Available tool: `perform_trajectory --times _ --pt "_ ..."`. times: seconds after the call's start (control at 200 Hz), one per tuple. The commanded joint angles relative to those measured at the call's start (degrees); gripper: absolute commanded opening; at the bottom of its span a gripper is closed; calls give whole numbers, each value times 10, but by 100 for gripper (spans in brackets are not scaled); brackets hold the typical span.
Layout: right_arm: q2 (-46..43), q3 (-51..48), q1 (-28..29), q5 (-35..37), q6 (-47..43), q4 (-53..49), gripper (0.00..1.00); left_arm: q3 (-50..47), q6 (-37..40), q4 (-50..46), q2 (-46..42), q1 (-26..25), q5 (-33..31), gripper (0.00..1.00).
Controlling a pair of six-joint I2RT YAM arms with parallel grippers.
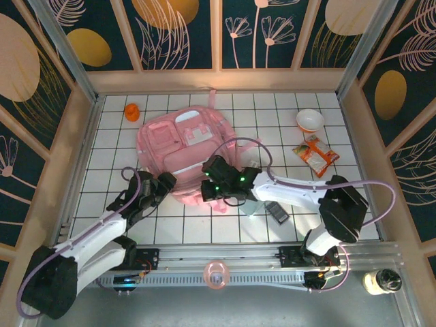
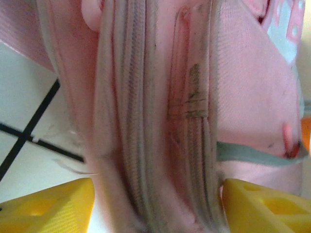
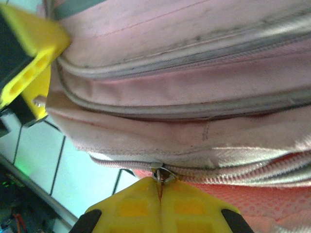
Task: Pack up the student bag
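student bag one, bowl one, snack packet one

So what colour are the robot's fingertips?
Bright yellow; the fingertips show best in the right wrist view.

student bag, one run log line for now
student bag: flat on table | left gripper: open, astride bag's zippered edge | right gripper: shut on zipper pull

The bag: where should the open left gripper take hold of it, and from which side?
Grip the bag at its near left corner, on the ridge of zipper seams, coming from the near left. That ridge is a narrow fold lying between the fingers of the open left gripper, and the right gripper, shut on the zipper pull, could likely pull against it.
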Motion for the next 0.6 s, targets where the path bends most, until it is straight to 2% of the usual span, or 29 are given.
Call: perform_trajectory --times 0.0,0.07,0.15,0.32,0.395,0.596 --pt "27 41 15 -28 10 59 0 29 -20 110 47 22 -28 68" --pt "49 58 18 -32 2 72 0 75 9 111 91 39 -27 69" --pt "75 84 17 -22 -13 80 0 143 38 70 136 54 -16 70" --pt "116 127 13 -10 -19 88 0 254 68 -101 157 65 -9 74" --pt "129 138 12 -13 -12 102 0 253 46 -157 128 64 0 75" --pt "160 162 10 -32 10 129 0 170 -41 -247 9 64 17 74"
